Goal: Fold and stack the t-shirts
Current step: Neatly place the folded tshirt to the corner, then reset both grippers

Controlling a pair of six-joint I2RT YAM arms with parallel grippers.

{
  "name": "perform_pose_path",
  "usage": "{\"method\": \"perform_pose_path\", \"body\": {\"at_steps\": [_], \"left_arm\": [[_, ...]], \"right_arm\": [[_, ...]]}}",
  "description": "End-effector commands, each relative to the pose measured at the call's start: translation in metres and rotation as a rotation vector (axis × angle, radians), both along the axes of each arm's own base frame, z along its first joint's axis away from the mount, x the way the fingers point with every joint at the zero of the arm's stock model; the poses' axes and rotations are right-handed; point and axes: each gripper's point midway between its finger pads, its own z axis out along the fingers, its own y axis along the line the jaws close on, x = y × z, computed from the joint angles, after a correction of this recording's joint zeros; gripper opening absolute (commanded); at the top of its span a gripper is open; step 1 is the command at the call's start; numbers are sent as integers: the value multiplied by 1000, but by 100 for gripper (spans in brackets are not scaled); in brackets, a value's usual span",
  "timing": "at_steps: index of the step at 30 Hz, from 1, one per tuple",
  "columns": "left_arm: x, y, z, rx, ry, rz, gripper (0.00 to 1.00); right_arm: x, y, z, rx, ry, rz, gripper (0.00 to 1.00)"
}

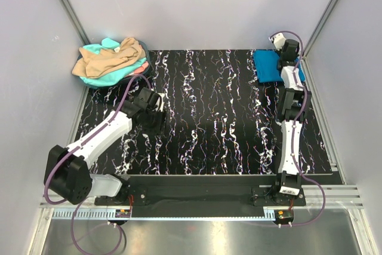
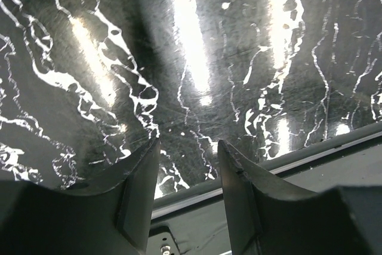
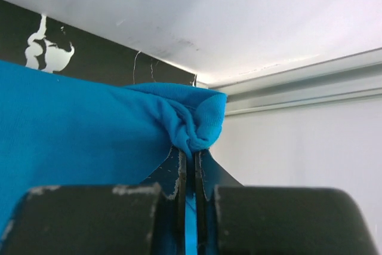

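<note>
Pinching only a small bunch of cloth, the right pincer point(image 3: 190, 160) is closed tight on a gathered edge of the blue t-shirt point(image 3: 77, 111), its jaws all but meeting around the fabric. That shirt lies folded at the far right corner of the desk point(image 1: 209, 106), close to the side wall point(image 3: 298, 165) and the metal rail point(image 3: 310, 82). The main risk, as I judge it, sits in that grip. So little cloth is caught that a pull could let it slide free. If it holds, the pull could drag a top layer and open the fold instead of shifting the whole shirt. A lift or sweep toward the corner could also push cloth against the wall or over the desk's edge, since little room shows there.

The left pincer point(image 2: 188, 147) hangs about half open over the left half of the desk, with nothing between its fingers. The other shirts are heaped at the far left corner: the tan t-shirt point(image 1: 107, 58) on top, the mint t-shirt point(image 1: 100, 79) beneath it and a coral t-shirt point(image 1: 141, 67) showing at the heap's right side. They are crumpled into each other, so a grab there may well bring up two at once, or catch a sleeve and leave the body trailing. With one shirt folded and three not, most of the work remains.
</note>
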Motion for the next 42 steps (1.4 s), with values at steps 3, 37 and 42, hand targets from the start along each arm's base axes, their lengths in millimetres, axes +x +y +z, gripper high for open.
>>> {"method": "perform_pose_path", "body": {"at_steps": [3,37,42], "left_arm": [[9,5,14,4,-29,22,48],[-12,-62,86,-703,-77,240,72],[-26,-70,74,-849,-39,256,75]], "right_arm": [[16,-12,47,-60,-177,18,0],[-372,338,142,1787,175,-242,100],[-446,324,86,1754,299,-442,100]]}}
